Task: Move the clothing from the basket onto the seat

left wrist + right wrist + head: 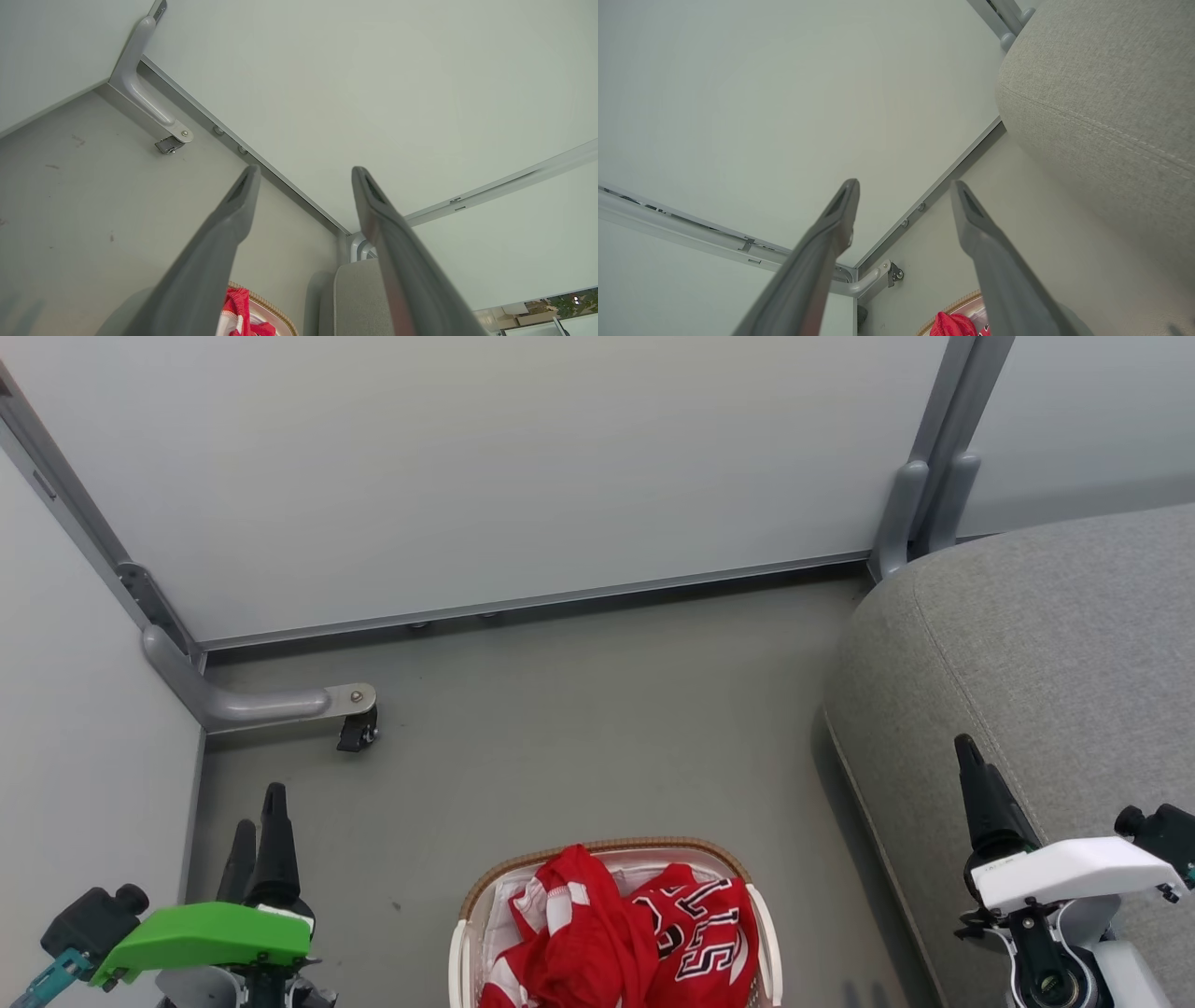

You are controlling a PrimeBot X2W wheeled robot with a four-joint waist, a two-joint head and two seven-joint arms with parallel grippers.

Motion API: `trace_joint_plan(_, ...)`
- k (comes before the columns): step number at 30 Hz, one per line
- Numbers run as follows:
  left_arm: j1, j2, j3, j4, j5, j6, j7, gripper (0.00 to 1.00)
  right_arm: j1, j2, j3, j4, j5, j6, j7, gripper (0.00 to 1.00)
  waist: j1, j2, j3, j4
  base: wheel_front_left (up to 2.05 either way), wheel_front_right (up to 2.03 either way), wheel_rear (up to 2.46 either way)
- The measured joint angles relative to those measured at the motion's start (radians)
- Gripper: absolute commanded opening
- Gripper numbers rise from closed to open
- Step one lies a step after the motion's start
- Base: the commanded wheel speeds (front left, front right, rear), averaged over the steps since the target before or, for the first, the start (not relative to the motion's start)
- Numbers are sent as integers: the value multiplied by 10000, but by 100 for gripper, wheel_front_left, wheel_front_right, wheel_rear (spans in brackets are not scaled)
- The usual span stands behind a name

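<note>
Soft red fabric clothing (597, 933) in the oval white plastic basket (597, 847) likely drapes limply; its raised fold suits pinching; left gripper (303, 170) and right gripper (903, 184), flanking the basket, gape empty.

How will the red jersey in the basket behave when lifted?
Likely floppy: the jersey lies crumpled in the basket, so it should drape. Probably light, being thin cloth. It may drag the striped red piece touching it.
</note>
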Motion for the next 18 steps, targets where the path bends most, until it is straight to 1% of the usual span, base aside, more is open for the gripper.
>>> trace_joint_plan(12,-6,136,-349,69,2057,0,-385,100,-13,-81,313,-13,-1898,0,-368,100,0,0,25,39,0,0,0)
trace_joint_plan(18,-7,182,-546,111,2892,0,-566,100,-27,-98,445,-6,-2826,0,-571,100,0,0,24,62,0,0,0)
